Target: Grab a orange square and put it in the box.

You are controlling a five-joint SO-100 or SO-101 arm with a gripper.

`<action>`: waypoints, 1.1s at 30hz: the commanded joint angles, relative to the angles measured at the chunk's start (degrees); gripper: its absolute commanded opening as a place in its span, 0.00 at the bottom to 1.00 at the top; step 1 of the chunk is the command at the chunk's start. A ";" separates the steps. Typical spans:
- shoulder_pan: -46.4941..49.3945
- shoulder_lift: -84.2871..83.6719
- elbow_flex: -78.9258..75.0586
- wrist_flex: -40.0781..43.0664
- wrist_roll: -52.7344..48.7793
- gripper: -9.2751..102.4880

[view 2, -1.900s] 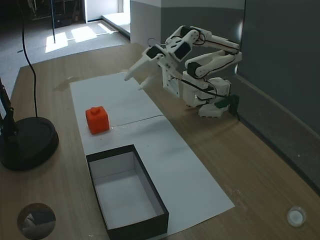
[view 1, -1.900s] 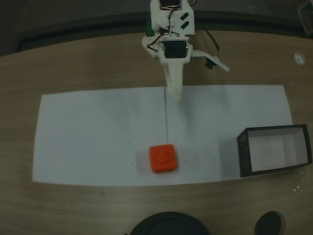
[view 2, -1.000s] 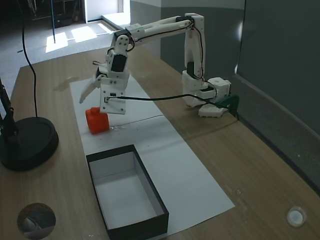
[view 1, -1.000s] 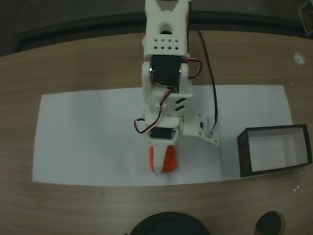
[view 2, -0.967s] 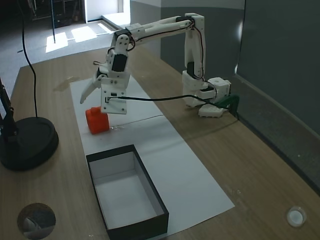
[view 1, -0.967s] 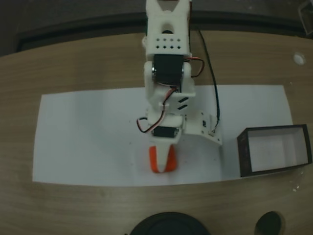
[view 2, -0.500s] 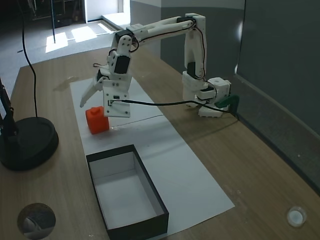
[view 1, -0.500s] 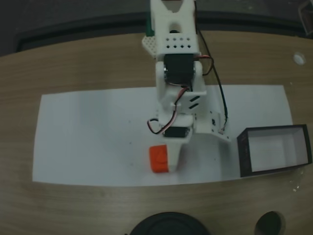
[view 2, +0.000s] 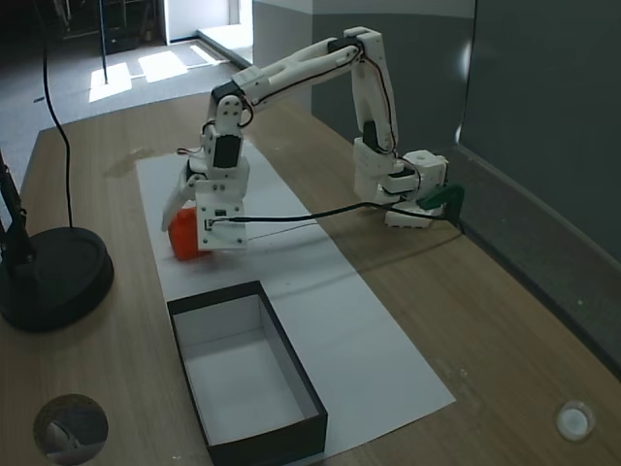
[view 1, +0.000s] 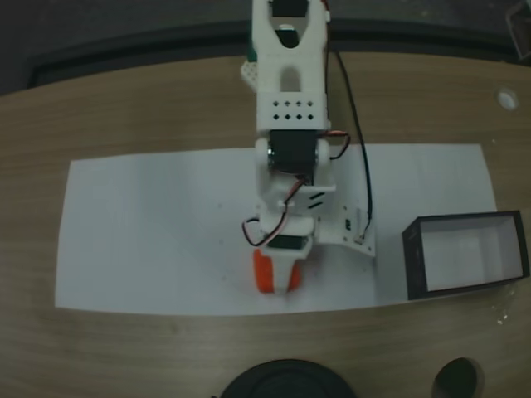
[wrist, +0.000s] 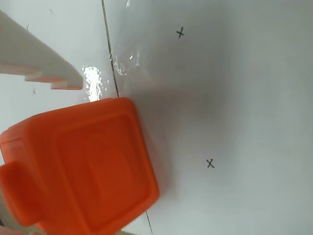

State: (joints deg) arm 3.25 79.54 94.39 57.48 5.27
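Nothing is boxed yet: gripper [view 2: 184, 225] is straddling the orange square [view 1: 264, 273], jaws wide, unclosed; the box [view 1: 415, 264] is waiting empty.

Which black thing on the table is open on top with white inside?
The rectangular black-walled box on the white paper; the round black stand base is solid and sits on bare wood.

white paper [view 1: 149, 232], wooden table [view 1: 124, 116] (black stand [view 2: 53, 277])

The orange square [wrist: 78, 166] is bright orange-red. The box [view 2: 247, 374] has black walls and a white floor. The arm [view 1: 289, 124] is white with black motors, the paper sheet [view 1: 149, 232] white with small black crosses, the table [view 2: 505, 320] light wood-grain.
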 commanded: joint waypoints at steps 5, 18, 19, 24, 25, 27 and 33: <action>0.09 1.93 -3.25 -0.97 -0.62 0.15; -12.83 16.00 -29.97 16.96 -3.52 0.15; -15.21 16.61 -33.31 19.07 -4.39 0.15; -25.66 16.08 -43.77 23.38 -6.06 0.17; -27.60 15.38 -44.47 23.29 -6.06 0.17; -31.20 12.92 -46.05 23.29 -6.15 0.17; -35.07 1.32 -52.65 21.71 -6.77 0.16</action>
State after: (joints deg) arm -31.64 81.74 47.64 80.68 -1.58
